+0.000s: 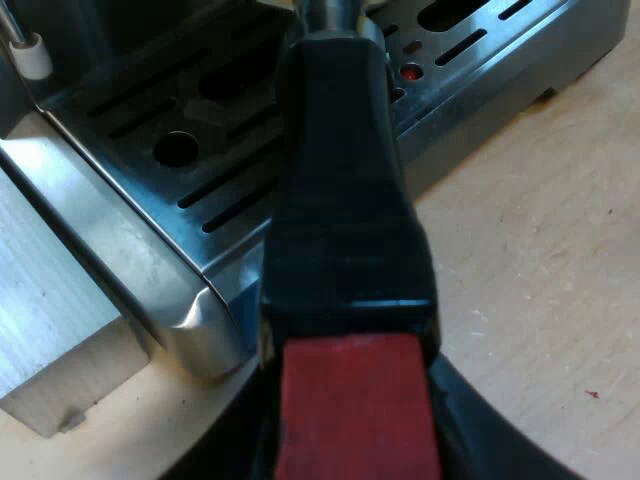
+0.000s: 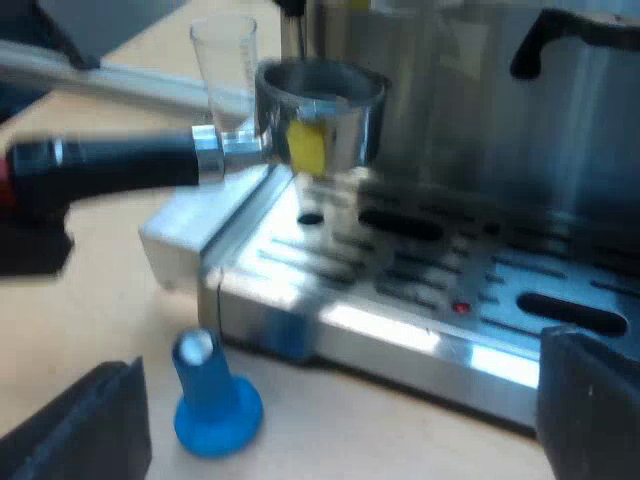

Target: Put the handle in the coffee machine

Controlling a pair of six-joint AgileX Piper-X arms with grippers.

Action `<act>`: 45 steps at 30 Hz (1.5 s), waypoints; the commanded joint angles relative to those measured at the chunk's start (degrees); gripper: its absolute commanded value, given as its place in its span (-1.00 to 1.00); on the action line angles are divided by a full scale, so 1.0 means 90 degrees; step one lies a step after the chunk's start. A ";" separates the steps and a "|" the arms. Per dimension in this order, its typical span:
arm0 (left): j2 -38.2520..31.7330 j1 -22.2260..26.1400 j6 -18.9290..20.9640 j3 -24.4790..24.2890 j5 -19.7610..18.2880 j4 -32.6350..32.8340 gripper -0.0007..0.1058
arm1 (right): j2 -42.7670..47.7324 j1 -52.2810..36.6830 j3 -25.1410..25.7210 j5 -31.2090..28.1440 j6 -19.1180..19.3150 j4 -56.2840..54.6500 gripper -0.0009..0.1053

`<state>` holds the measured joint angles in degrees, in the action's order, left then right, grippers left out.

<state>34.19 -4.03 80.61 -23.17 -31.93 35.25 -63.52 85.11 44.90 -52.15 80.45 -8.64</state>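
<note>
The holder's dark handle [image 1: 345, 200] with its red end [image 1: 355, 410] runs straight away from me toward the machine. My left gripper [image 1: 352, 430] is shut on it near the red end. In the right wrist view the holder's metal basket [image 2: 320, 115] hangs above the drip tray [image 2: 400, 260] at the espresso machine's front [image 2: 450, 110], handle level. The left gripper [image 2: 30, 225] holds the handle's red end. My right gripper [image 2: 340, 420] is open, low over the table before the tray, nothing between its fingers.
A blue tamper [image 2: 215, 400] stands on the wooden table [image 2: 100, 310] just off the tray's corner. A measuring glass [image 2: 225, 60] stands beyond the basket. The slotted tray [image 1: 170, 130] carries a small red dot [image 1: 411, 72]. Bare table [image 1: 540, 260] lies beside the machine.
</note>
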 commanded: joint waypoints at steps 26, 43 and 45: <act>-0.0070 -0.0007 0.0063 -0.0077 -0.0199 -0.0252 -0.98 | -0.2103 -0.0328 0.0007 -0.0478 0.0663 0.3214 0.51; -0.0070 -0.0007 -0.0044 -0.0077 -0.0387 -0.0235 -0.98 | -0.2396 -0.0622 0.0032 -0.0496 0.1080 0.4163 0.50; -0.0070 0.0008 -0.0084 -0.0077 -0.0419 -0.0186 -0.98 | -0.2396 -0.0622 0.0032 -0.0496 0.1080 0.4325 0.50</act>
<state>34.19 -4.03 80.29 -23.17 -32.91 35.63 -85.13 79.68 44.90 -56.48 89.27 28.38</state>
